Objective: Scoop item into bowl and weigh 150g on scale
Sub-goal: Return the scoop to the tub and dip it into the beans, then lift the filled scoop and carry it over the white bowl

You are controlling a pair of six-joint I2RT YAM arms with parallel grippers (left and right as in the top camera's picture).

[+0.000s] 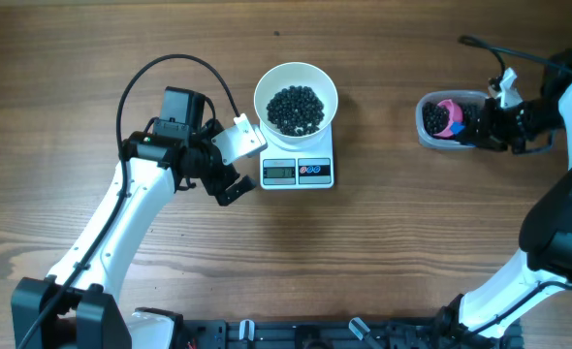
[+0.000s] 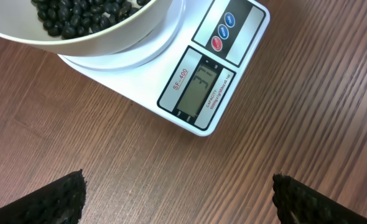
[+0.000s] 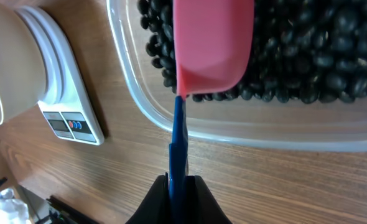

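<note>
Left gripper (image 1: 242, 165): jaws full wide, empty, at 9 o'clock of the scale (image 1: 298, 172). Bowl (image 1: 263, 95): on scale, black beans (image 1: 296, 109) inside. Right gripper (image 3: 178, 186): clamped on blue handle (image 3: 178, 137); pink scoop (image 3: 211, 37) in bean-filled clear tub (image 3: 146, 106), 3 o'clock. Surface: wooden table (image 1: 383, 242).

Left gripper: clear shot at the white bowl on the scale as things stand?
Probably yes. The left gripper is open and empty just left of the scale, with only bare table between it and the white bowl. The right gripper holds the scoop over at the tub, out of the way.
</note>
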